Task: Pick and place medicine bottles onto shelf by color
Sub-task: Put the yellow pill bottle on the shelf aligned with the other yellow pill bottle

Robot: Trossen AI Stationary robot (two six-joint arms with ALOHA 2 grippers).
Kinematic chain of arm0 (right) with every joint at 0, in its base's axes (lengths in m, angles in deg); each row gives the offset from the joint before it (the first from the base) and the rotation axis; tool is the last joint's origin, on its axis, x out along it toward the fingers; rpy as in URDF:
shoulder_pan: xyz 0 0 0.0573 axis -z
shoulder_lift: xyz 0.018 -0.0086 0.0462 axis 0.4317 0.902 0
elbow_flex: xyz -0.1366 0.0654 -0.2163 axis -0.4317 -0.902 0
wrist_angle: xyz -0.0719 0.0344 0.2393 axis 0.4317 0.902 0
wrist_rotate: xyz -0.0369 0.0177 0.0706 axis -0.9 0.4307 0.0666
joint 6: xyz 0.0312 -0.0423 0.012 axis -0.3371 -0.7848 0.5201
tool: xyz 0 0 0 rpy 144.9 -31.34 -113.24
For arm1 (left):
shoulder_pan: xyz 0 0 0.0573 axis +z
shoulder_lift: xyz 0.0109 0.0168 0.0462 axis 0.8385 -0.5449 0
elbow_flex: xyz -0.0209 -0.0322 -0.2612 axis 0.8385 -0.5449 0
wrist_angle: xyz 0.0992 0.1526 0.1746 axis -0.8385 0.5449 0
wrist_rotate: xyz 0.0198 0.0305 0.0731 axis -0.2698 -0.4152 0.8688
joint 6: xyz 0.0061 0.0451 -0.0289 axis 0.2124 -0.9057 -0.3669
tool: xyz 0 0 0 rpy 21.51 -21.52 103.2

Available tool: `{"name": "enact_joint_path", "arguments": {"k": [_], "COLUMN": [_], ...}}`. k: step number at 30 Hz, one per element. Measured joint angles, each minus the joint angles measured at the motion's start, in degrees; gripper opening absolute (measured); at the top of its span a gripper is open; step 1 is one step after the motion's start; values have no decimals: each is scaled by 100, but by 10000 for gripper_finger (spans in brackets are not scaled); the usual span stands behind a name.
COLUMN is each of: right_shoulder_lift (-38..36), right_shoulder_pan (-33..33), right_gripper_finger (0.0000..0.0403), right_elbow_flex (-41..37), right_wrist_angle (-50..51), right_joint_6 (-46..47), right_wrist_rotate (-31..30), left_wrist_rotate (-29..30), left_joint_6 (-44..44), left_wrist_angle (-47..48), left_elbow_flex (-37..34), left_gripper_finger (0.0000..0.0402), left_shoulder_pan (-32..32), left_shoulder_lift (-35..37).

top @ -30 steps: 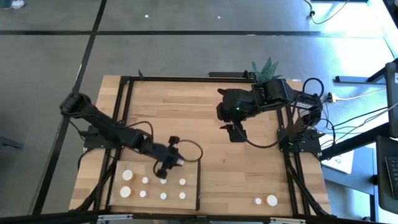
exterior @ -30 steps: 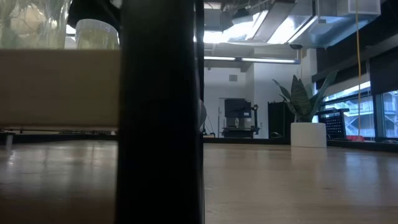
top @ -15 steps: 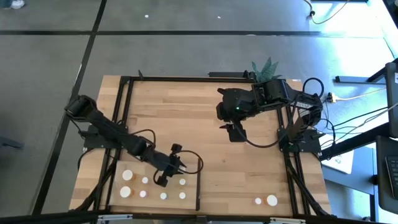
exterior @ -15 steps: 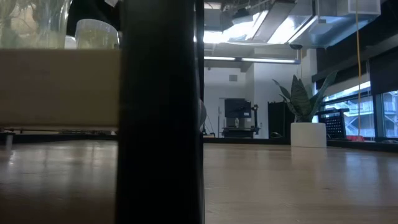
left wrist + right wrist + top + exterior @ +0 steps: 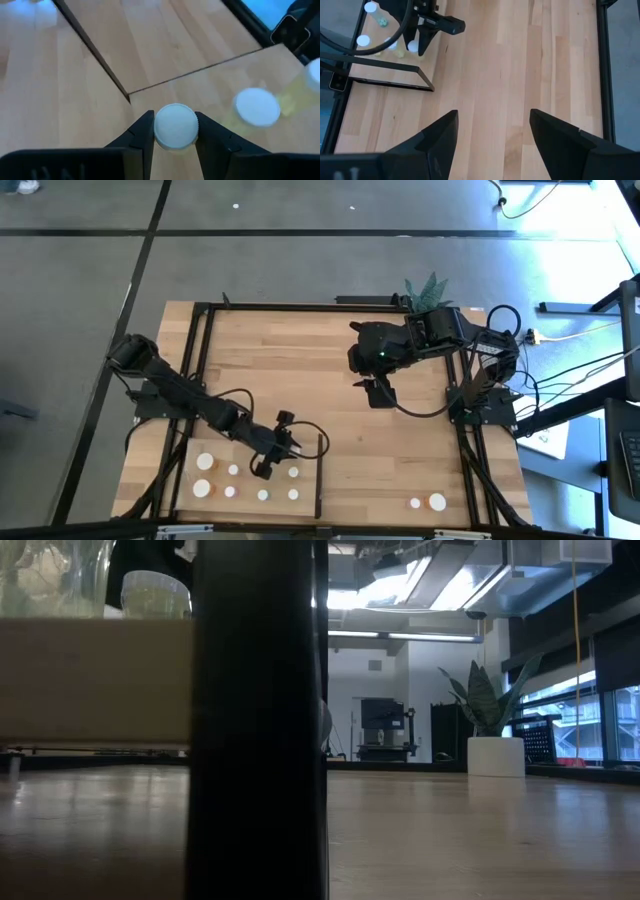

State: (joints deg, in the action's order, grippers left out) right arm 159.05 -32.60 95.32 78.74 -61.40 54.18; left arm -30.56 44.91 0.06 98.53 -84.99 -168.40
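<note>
The pale wood shelf (image 5: 250,480) lies at the table's near left, its black upright strip (image 5: 320,475) on the right short edge. Several white-capped medicine bottles (image 5: 293,494) stand on it. My left gripper (image 5: 262,470) hangs low over the shelf, shut on one small bottle (image 5: 175,126) whose body is hidden under its cap. A yellow-green bottle (image 5: 257,106) stands just beside it. Two more bottles (image 5: 437,501) stand on the table at the near right. My right gripper (image 5: 380,392) hovers open high above the table's middle, holding nothing. My left gripper pinches the bottle's round white cap (image 5: 159,131) between its two fingers, one on each side. The fingers slant down from the table's far left. The bottle is upright over the shelf board (image 5: 215,95); whether its base rests on the board I cannot tell.
A potted spiky plant (image 5: 428,288) stands at the far edge behind the right arm. Black rails (image 5: 200,360) frame the tabletop. In the low view a black post (image 5: 255,720) blocks the middle. Bare wood lies between the shelf and the near-right bottles.
My left gripper has moved toward the table's near edge and down over the shelf, still shut on the bottle, which has travelled with it and stayed upright.
</note>
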Motion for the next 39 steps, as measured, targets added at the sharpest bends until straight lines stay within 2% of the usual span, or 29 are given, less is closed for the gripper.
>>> {"name": "enact_joint_path", "arguments": {"k": [26,39], "right_shoulder_lift": [0,0], "right_shoulder_pan": [0,0], "right_gripper_finger": [248,248], "right_elbow_flex": [2,2], "right_wrist_angle": [1,2], "right_joint_6": [-1,-1], "right_wrist_rotate": [-2,-2], "left_wrist_rotate": [-12,-14], "left_joint_6": [295,302], "left_wrist_angle": [46,46], "left_elbow_flex": [-1,-1], "left_gripper_finger": [106,159], "left_shoulder_pan": [24,24], "left_shoulder_lift": [-30,-30]}}
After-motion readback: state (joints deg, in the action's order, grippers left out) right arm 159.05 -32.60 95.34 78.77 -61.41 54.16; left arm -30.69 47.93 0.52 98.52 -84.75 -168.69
